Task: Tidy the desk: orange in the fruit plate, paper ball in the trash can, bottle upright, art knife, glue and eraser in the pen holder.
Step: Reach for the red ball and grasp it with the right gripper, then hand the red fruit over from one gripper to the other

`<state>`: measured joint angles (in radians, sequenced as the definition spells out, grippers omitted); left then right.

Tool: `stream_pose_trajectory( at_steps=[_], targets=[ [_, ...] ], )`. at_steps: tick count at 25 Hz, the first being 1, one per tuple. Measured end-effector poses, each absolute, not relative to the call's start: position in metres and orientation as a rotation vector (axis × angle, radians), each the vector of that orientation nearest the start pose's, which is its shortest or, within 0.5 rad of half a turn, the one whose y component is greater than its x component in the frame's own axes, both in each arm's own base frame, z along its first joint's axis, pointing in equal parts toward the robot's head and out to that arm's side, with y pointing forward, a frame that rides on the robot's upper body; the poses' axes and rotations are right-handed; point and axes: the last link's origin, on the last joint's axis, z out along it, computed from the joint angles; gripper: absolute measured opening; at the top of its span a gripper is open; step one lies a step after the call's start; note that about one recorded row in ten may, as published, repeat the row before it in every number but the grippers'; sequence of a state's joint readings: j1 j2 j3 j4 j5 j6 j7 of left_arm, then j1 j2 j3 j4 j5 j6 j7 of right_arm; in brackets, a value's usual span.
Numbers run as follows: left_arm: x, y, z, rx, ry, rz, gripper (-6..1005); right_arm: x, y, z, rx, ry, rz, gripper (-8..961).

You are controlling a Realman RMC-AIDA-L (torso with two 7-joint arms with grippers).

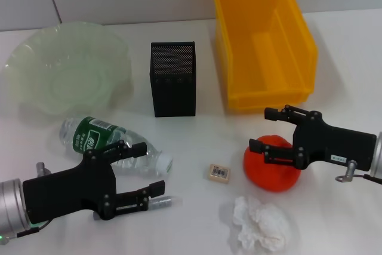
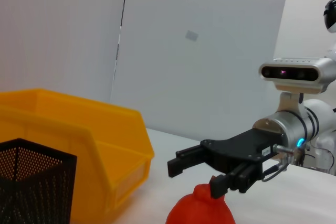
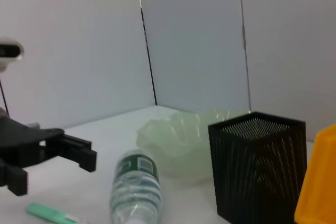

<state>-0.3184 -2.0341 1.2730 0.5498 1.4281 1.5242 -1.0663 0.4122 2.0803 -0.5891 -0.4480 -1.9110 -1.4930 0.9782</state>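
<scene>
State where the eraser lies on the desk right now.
In the head view the eraser lies flat near the front middle, between the fallen bottle on its left and the orange on its right, untouched.

Left gripper: low at near-left, arm entering from the left edge, fingers spread. Right gripper: at near-right, arm entering from the right edge, fingers spread.

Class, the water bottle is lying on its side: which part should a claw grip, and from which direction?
Grip the bottle across its round body, near the green label, coming down from above. It lies flat, cap toward the eraser, so its sides are exposed; the left claw is nearest.
</scene>
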Motion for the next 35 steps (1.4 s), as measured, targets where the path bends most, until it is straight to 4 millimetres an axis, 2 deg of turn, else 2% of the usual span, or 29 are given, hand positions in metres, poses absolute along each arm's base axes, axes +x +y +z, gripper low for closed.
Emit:
stream_pose_trajectory(
  at_steps=[8, 14, 29, 35],
  targets=[
    [-0.273, 0.265, -0.039, -2.768, -0.421, -0.905, 827, 0.320, 0.294, -0.035, -2.548, 0.575, 0.618, 834],
    [-0.273, 0.265, -0.038, -2.769, -0.419, -0.900, 828, 0.324, 0.296, -0.043, -2.546, 0.610, 0.557, 757],
    [-0.275, 0.267, -0.034, -2.759, -0.416, -0.896, 827, 0.327, 0.294, -0.039, -2.523, 0.609, 0.573, 554],
    [-0.274, 0.270, -0.032, -2.743, -0.410, -0.903, 827, 0.320, 0.286, -0.023, -2.501, 0.559, 0.693, 494]
  ],
)
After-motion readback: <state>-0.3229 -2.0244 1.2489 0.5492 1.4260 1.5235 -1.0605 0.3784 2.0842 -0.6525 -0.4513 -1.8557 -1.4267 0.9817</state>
